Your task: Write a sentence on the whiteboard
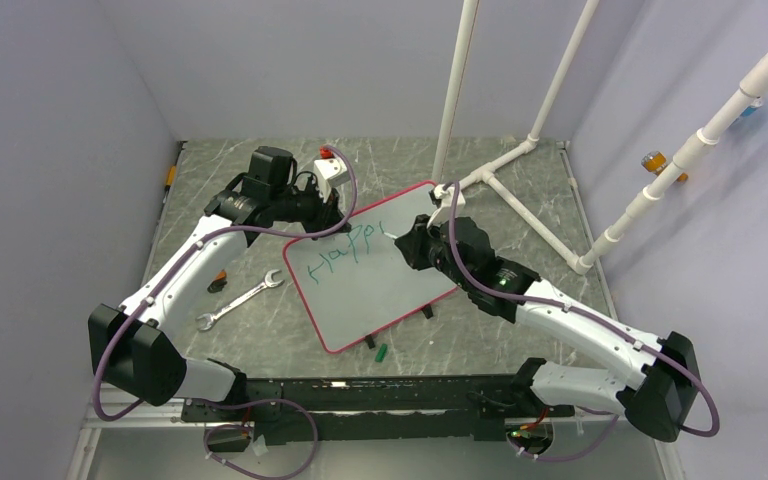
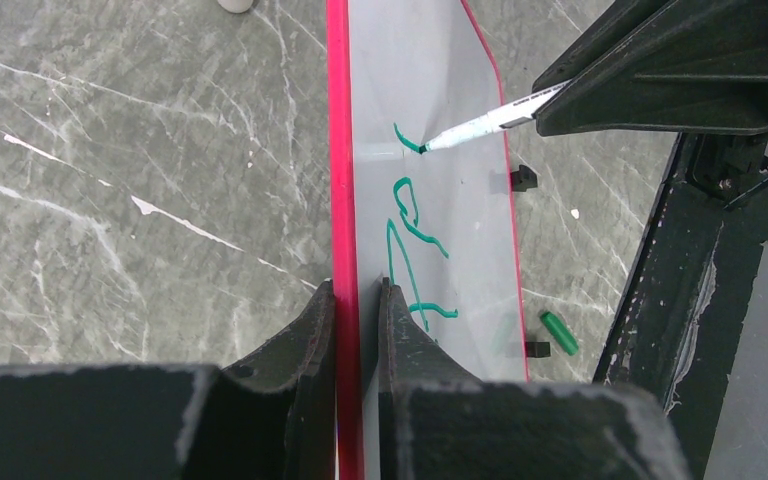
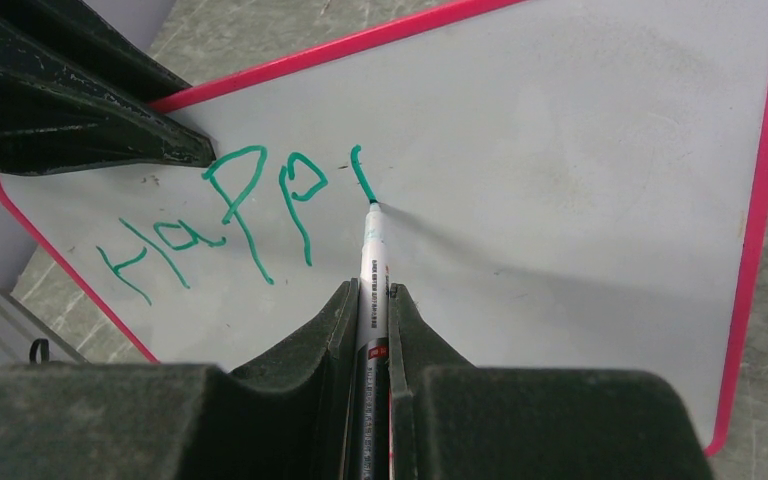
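Whiteboard (image 1: 380, 290): on surface (image 1: 390, 165) between arms, red edge pinched in left gripper (image 2: 357, 292) jaws. Right gripper (image 3: 368, 300) jaws clamped on green marker (image 3: 371, 240), tip on board. Sentence (image 3: 230, 215) reads "Happ", next stroke begun. Risk: board slipping under pen pressure, skewing letters. Marker print illegible.

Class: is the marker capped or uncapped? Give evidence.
Uncapped. The marker in the right gripper has its bare tip on the whiteboard, ending a green stroke; a green cap lies nearby.
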